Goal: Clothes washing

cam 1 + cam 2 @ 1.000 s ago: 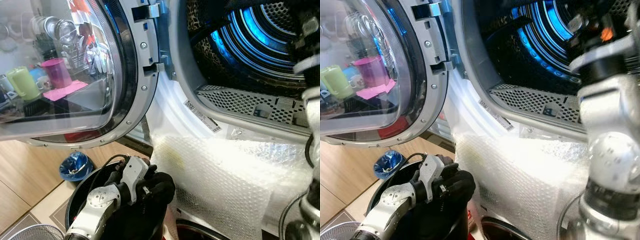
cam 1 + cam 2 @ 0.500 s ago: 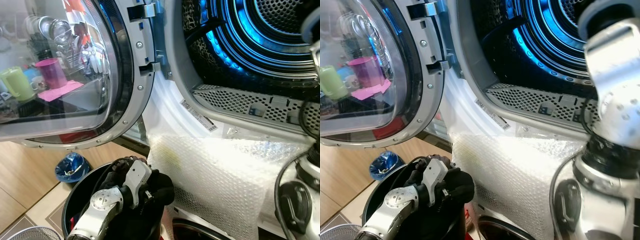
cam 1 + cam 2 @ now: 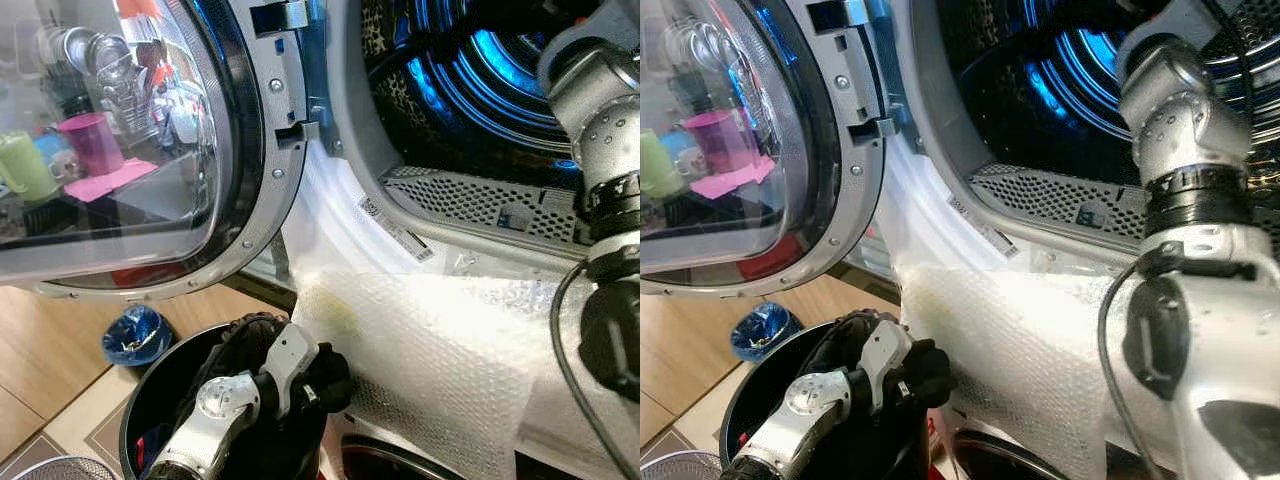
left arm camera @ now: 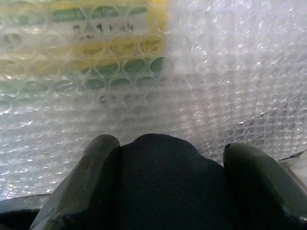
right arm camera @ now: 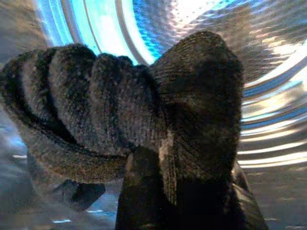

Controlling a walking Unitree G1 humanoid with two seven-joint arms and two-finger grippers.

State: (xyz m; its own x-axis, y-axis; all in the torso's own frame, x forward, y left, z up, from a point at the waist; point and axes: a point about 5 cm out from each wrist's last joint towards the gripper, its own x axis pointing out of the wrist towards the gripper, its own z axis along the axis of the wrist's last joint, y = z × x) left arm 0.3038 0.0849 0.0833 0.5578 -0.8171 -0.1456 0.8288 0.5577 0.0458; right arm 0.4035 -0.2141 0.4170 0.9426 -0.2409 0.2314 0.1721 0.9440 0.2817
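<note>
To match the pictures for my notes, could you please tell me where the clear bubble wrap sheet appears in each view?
Left eye view: the clear bubble wrap sheet hangs below the washer opening, centre-low.
Right eye view: same place.
Left wrist view: it is the background.
Right wrist view: not in it; it faces the blue-lit drum.
Shared landmark: black cloth in the left hand, against the wrap.

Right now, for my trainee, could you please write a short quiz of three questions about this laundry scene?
1. True or false: the washer door stands open.
2. What does the left gripper hold? A) black garment B) blue cup C) nothing
3. Which covering hangs over the machine's front below the drum?

Key: 1 true. 2 A. 3 bubble wrap.
</note>
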